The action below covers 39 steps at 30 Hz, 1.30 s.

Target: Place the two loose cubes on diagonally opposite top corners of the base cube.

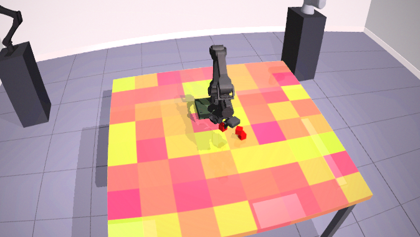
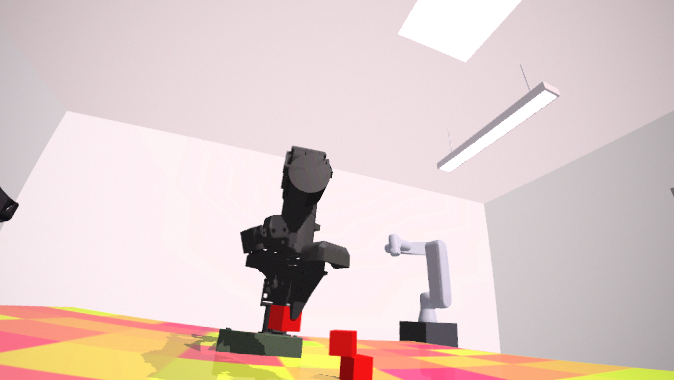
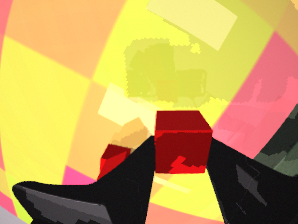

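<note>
The three cubes, one (image 1: 222,127) (image 2: 284,318) (image 3: 181,151) in the gripper (image 1: 225,125) (image 2: 281,317) (image 3: 178,140) and a stacked pair (image 1: 240,133) (image 2: 350,354), are plain red. The gripper is black and dark grey. The surface (image 1: 218,187) (image 2: 150,345) (image 3: 45,75) is a patchwork of yellow, lime, orange, salmon and hot-pink squares; the floor (image 1: 78,140) is grey-violet with thin dark grid lines.

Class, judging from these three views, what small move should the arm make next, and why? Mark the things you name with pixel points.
Probably carry the held red cube (image 1: 222,127) (image 2: 285,319) (image 3: 181,150) toward the other two, staying above the lower red cube (image 1: 242,135) (image 2: 356,369): the jaws grip it, raised above the table, while the upper red cube (image 1: 238,130) (image 2: 343,342) already sits on one corner, so the opposite corner needs capping.
</note>
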Each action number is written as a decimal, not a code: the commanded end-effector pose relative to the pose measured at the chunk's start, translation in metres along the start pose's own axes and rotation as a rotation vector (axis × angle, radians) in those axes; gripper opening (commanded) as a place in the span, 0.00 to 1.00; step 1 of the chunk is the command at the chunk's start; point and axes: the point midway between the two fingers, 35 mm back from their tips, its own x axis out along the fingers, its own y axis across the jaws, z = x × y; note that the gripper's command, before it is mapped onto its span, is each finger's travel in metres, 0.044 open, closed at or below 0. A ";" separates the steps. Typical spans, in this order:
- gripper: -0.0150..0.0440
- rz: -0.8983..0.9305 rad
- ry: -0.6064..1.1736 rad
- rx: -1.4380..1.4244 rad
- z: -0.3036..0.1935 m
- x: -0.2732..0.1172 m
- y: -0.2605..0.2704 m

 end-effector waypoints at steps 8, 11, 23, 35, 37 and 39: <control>0.43 0.005 -0.009 0.003 -0.001 -0.038 -0.002; 0.43 0.005 -0.009 0.003 -0.002 -0.047 -0.003; 0.43 0.006 -0.010 -0.313 -0.011 -0.049 0.011; 0.43 0.006 -0.011 -0.819 -0.028 -0.047 0.034; 0.43 0.006 -0.011 -0.903 -0.031 -0.046 0.038; 0.43 0.007 -0.011 -0.987 -0.034 -0.046 0.042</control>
